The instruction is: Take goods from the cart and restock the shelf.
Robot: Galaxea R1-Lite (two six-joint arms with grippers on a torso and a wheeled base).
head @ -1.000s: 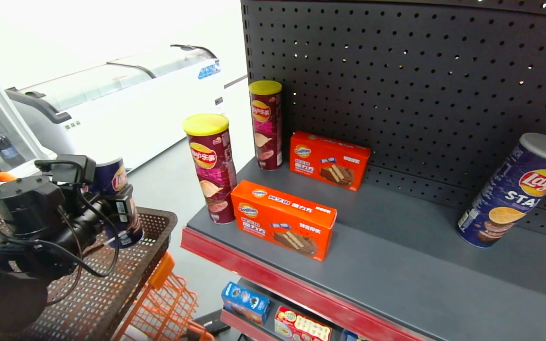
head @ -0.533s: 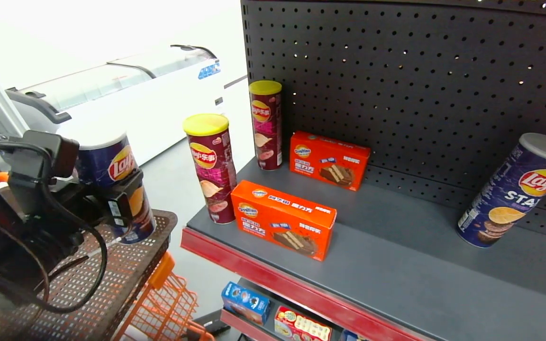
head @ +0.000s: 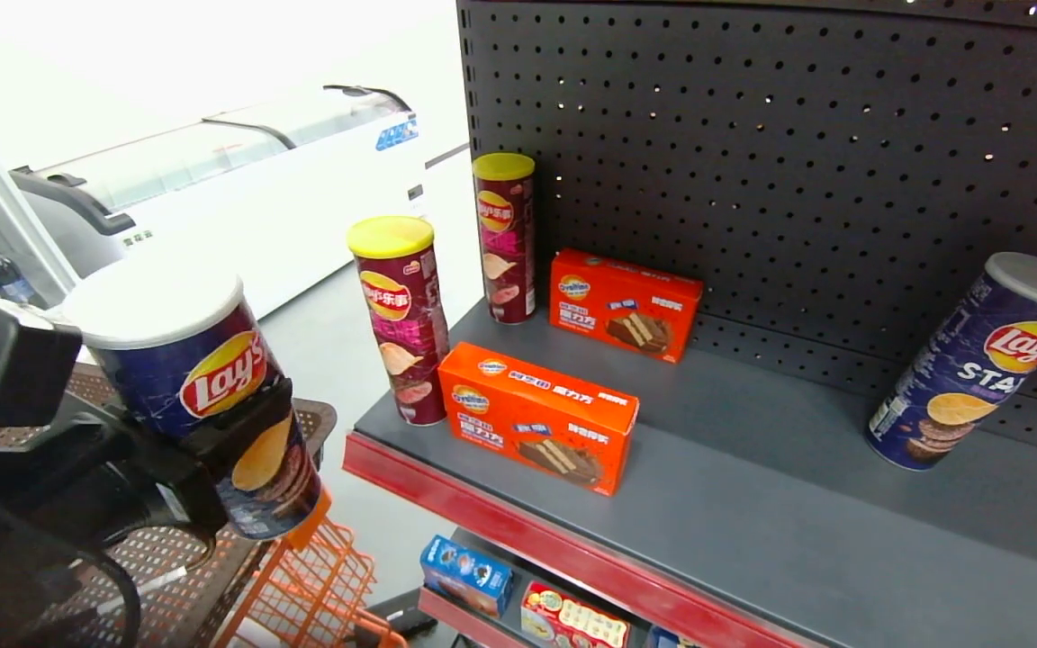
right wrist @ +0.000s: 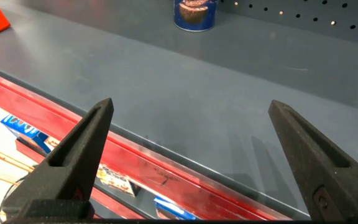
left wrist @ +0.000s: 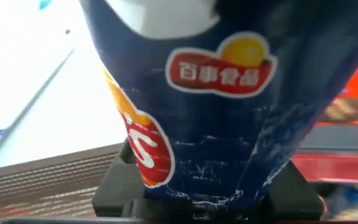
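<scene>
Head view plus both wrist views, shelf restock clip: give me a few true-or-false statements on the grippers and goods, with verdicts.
1. The left gripper is clamped on a blue chip can. True.
2. The right gripper's jaws are shut. False: the right gripper has its jaws open, over the shelf.
3. Two orange boxes lie on the shelf. True.
4. Both yellow-lidded cans lie on their sides. False: the yellow-lidded cans stand upright on the shelf.

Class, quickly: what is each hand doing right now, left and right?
Left hand: closed on the blue chips can.
Right hand: open, holding nothing.
</scene>
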